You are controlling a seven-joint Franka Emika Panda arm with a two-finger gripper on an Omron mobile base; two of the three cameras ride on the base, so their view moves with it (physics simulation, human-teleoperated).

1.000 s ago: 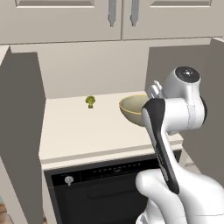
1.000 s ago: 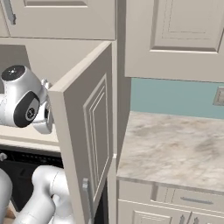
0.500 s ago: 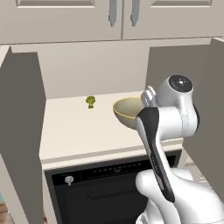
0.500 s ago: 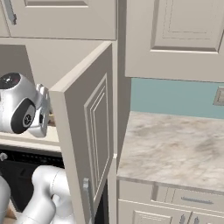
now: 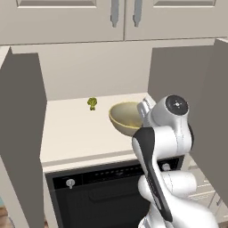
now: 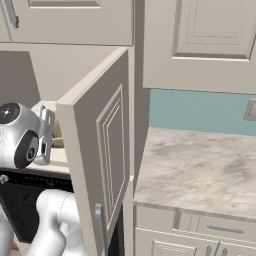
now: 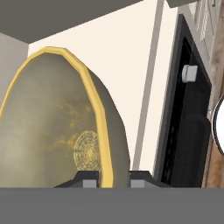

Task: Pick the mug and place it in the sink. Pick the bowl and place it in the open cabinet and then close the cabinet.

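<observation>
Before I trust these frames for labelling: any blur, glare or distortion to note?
Left base view: sharp, flat even light, the bowl casts only a soft shadow. Right base view: crisp, no glare on the marbled counter. Hand view: rolled sideways, bowl looms stretched by closeness, still sharp.

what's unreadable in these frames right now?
- Bowl: in the left base view its right side sits behind the arm's wrist, so the grip point is hidden there.
- Bowl underside: whether it touches the cabinet floor cannot be told.
- Small green item: too small to identify.
- Right base view: the open right door blocks most of the cabinet interior.
</observation>
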